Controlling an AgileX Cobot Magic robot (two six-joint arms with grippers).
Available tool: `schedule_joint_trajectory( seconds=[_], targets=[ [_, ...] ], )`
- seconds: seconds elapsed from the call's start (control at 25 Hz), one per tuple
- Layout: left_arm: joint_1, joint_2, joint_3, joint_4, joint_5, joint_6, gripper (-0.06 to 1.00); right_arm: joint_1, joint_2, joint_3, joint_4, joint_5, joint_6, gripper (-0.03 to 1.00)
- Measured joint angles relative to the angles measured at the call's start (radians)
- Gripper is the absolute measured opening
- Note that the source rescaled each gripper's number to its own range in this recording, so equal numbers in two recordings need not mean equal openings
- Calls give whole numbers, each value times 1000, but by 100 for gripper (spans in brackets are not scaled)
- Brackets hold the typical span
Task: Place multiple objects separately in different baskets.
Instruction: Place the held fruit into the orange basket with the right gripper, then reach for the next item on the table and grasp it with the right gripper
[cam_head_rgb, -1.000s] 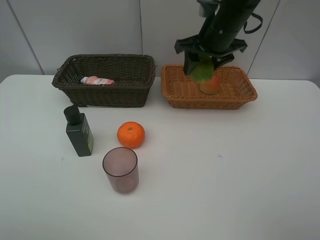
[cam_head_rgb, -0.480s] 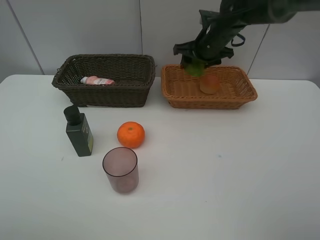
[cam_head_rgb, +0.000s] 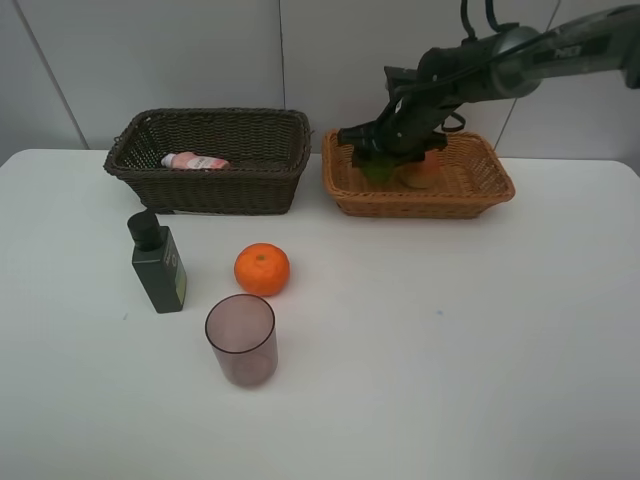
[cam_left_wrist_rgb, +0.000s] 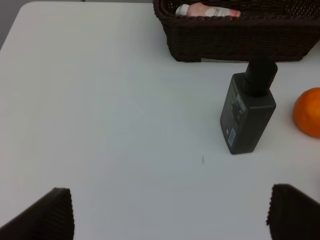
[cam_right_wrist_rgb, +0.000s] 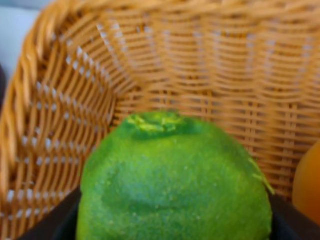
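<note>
Your right hand (cam_head_rgb: 383, 158) dips into the tan basket (cam_head_rgb: 430, 205) at the far right of the surface (cam_head_rgb: 450, 350), pinching the green fruit (cam_right_wrist_rgb: 175, 185) low at the basket's left end, just beside the red-yellow fruit (cam_head_rgb: 424, 172) already inside. Whether the green fruit touches the weave cannot be told. Your left hand (cam_left_wrist_rgb: 170, 215) hangs spread wide and holds nothing. The pink bottle (cam_head_rgb: 195, 161) lies in the dark basket (cam_head_rgb: 210, 190); the dark green bottle (cam_head_rgb: 160, 270), orange (cam_head_rgb: 262, 270) and cup (cam_head_rgb: 241, 340) wait on the surface.

The likely trouble is letting go too high, so that the round fruit rolls and knocks its neighbour. A finger could also snag the wicker wall on the way out and drag the light basket along.

A second ago the arm stood steeply above the basket with the fruit well clear of the rim — now it leans in low from the right with the fruit down inside. Nothing else has shifted.
</note>
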Motion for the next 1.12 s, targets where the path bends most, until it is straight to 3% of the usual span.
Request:
schedule_joint_trajectory(
  seconds=[0.32, 0.48, 0.56, 0.92, 1.12],
  targets=[
    [0, 0, 0, 0, 0, 0, 100, 0, 5, 0, -21, 5, 0, 48],
    [0, 0, 0, 0, 0, 0, 100, 0, 2, 0, -35, 13, 0, 86],
    [0, 0, 0, 0, 0, 0, 100, 0, -1, 0, -39, 24, 0, 95],
    [0, 0, 0, 0, 0, 0, 100, 29, -86, -1, -51, 136, 0, 100],
    [0, 0, 0, 0, 0, 0, 100, 96, -110, -1, -41, 293, -29, 100]
  ],
)
